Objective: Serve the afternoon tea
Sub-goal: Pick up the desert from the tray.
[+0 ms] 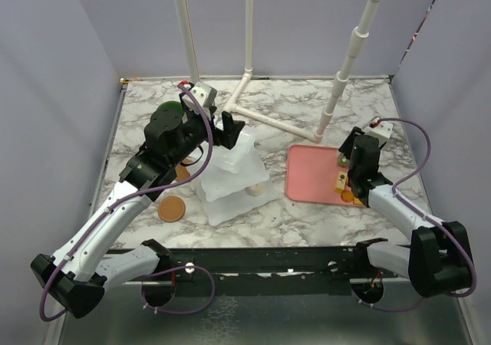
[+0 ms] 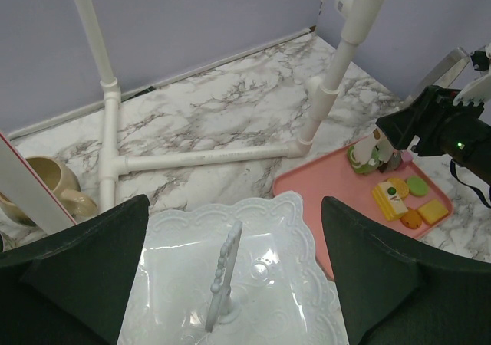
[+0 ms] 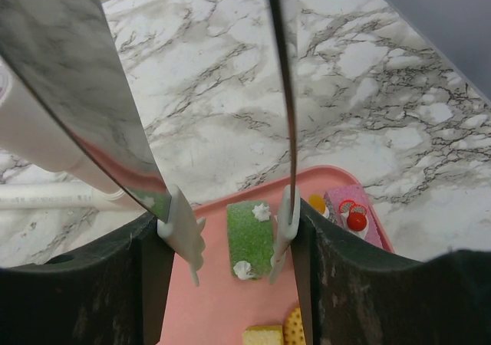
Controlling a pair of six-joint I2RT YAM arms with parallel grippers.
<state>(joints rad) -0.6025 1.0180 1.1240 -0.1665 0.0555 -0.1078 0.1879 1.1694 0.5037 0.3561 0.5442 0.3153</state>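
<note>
Should the left pincer (image 1: 229, 130) close off-centre, as judged from the overhead view, the white tiered stand of square wavy plates (image 1: 238, 178) in the middle of the marble counter (image 1: 307, 107) could be tipped. From the left wrist, its fingers (image 2: 92, 253) are seen spread wide with nothing held, and the stand's thin upright handle (image 2: 222, 272) lies below and between them. From the right wrist, the right pincer (image 3: 236, 245) is shown parted around a green rectangular toy pastry (image 3: 249, 238) on the flat pink rectangular tray (image 3: 222, 303). The pastry could be flicked away by a skewed squeeze. Contact cannot be told.
</note>
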